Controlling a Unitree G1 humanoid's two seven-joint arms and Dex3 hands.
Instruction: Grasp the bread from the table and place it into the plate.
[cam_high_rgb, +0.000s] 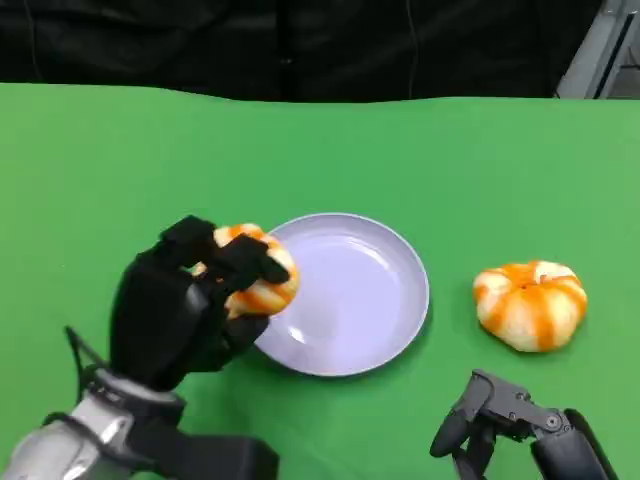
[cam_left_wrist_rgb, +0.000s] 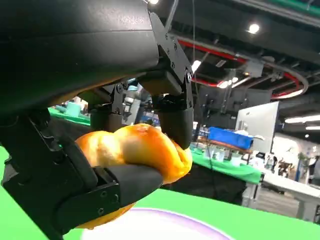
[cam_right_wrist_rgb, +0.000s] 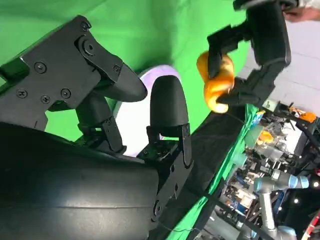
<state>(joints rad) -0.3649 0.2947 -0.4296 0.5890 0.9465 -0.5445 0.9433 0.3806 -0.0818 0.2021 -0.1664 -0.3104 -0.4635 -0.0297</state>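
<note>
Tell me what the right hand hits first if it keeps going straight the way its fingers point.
Likely the plate: the right hand has its fingers aimed toward it, though depth is unclear.

Orange-striped bread (cam_high_rgb: 262, 280) in hand, over lilac plate (cam_high_rgb: 375, 300) rim

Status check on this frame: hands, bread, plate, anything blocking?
Left hand grips bread, raised over plate rim. Right hand open, idle. Second bread on table beside plate, apart. Nothing blocking.
</note>
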